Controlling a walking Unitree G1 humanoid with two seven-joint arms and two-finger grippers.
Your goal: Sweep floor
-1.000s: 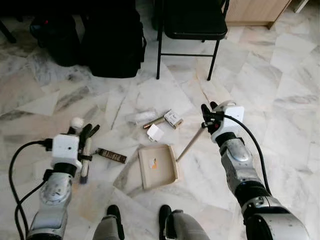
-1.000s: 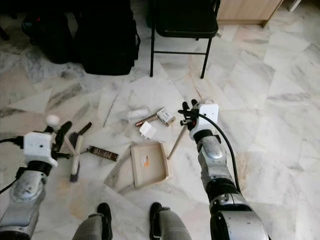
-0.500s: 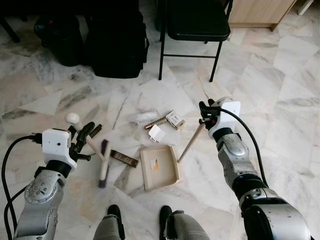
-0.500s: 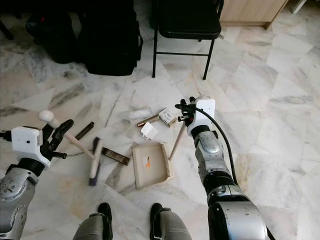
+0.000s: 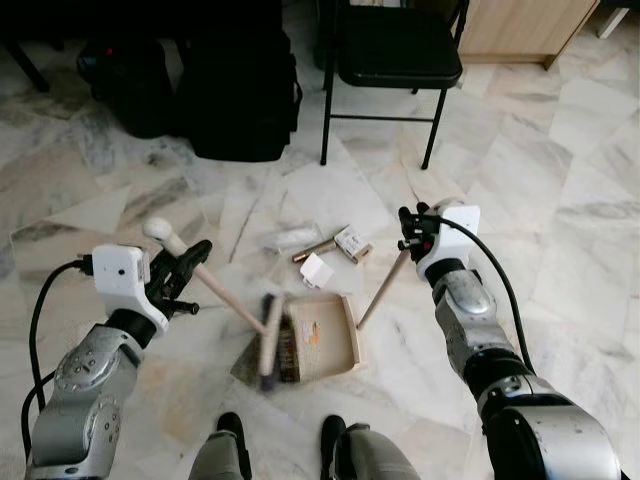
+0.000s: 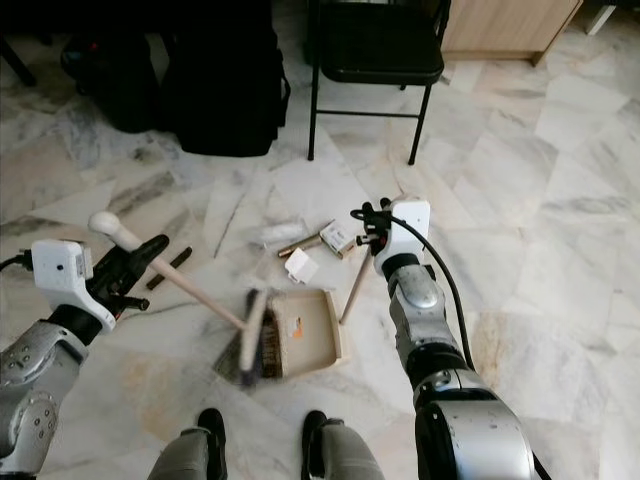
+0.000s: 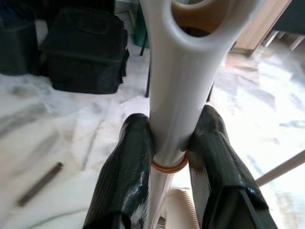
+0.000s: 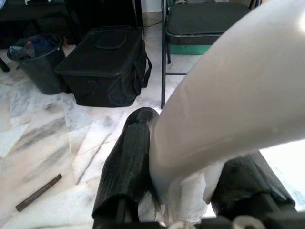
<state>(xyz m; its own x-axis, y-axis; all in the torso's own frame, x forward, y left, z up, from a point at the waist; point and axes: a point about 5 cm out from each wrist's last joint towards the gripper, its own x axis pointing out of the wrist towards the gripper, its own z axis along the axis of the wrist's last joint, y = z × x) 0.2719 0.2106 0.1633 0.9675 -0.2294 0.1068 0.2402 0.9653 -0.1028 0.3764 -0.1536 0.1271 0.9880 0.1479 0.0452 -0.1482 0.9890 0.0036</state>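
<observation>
Marble floor [image 5: 560,200] with a fair bit of clutter. Far left at the back there's a dark bin [image 5: 125,85], then a big black bag [image 5: 240,90], then a black folding chair [image 5: 395,60] whose legs stand right behind the mess; a wooden cabinet [image 5: 520,25] is cut off at the top right corner.

The left pincer [image 5: 190,268] is clamped on the brush [image 5: 225,300] handle, just below its white knob end. In the left wrist view the black fingers [image 7: 131,167] press on both sides of the white grip. The handle runs diagonally from upper left down to the right, and the bristle head sits on the floor right at the left edge of the dustpan [image 5: 325,335]. The head is blurred, so hard to say if anything is under it. A thin dark stick [image 6: 168,266] lies on the floor near the left pincer.

The dustpan is flat on the floor in the middle, open side facing left, small orange bit inside. Just behind it: a white scrap [image 5: 316,270], a clear wrapper [image 5: 290,238], a small box [image 5: 352,243] and a brown stick touching the box.

The right pincer [image 5: 408,232] is closed on the top of the dustpan handle [image 5: 385,285], which slants down-left to the pan. A person's feet [image 5: 232,430] show at the bottom edge.
</observation>
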